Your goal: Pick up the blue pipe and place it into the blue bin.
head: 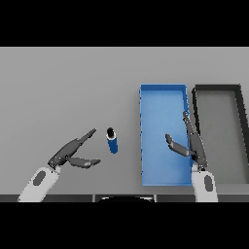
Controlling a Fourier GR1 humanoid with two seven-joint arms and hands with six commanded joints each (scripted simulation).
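A short blue pipe (113, 141) with a dark open end stands on the grey table, just left of the blue bin (163, 92). My left hand (72, 152) lies open to the pipe's left, its fingers pointing toward the pipe with a small gap between them. The thumb reaches out below. My right hand (190, 143) hovers open over the bin's right wall, fingers straight and thumb spread into the bin's space. Nothing lies inside the blue bin.
A dark grey bin (240, 97) stands right beside the blue bin, at the table's right side. The table's near edge runs just below both forearms.
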